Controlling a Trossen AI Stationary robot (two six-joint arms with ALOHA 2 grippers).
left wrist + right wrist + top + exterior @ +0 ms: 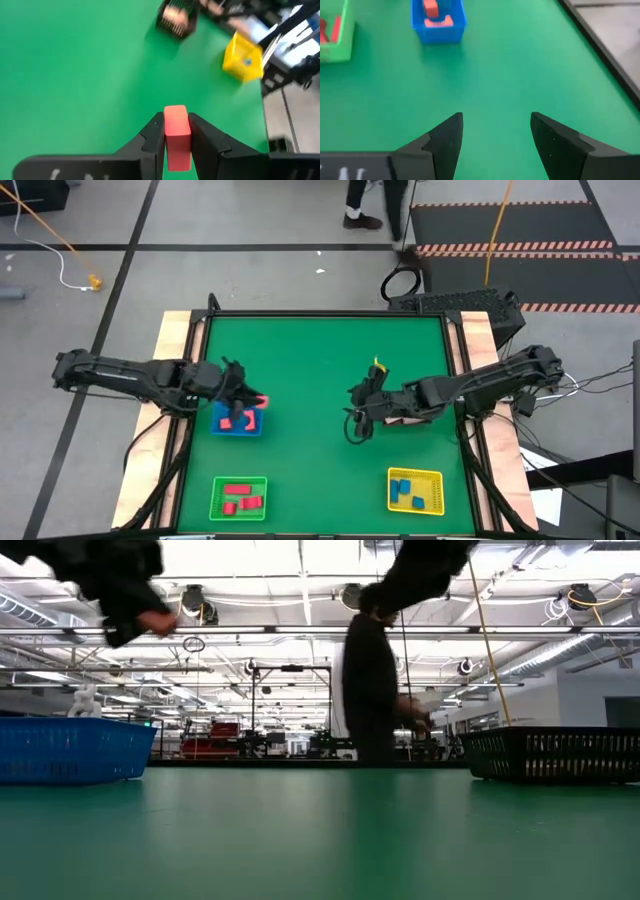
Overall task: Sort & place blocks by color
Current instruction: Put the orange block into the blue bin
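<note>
**Blocks: one salmon piece pinched above the blue tray**

A salmon-pink block [176,136] is clamped between the two fingers [150,137] of the left gripper [252,399], its long side running out past the fingertips. The gripper is held over the blue tray [254,427], in which other salmon pieces [438,21] are seen, one of them an arch shape lying flat. To the left of that tray, seen from the right fingers, the green tray [216,502] is placed; several red blocks [240,497] lie inside it.

The right gripper [356,416] is held above bare green table [320,360], well apart from every tray, with its fingers [445,140] partly open and nothing between them. Blue blocks [412,491] are gathered in the yellow tray [392,476], near the right arm's side of the table. A black tray [176,21] with tan pieces in it is seen far ahead of the left fingers, beside the yellow one.

In the low view a person [372,690] is seen standing behind the table.
</note>
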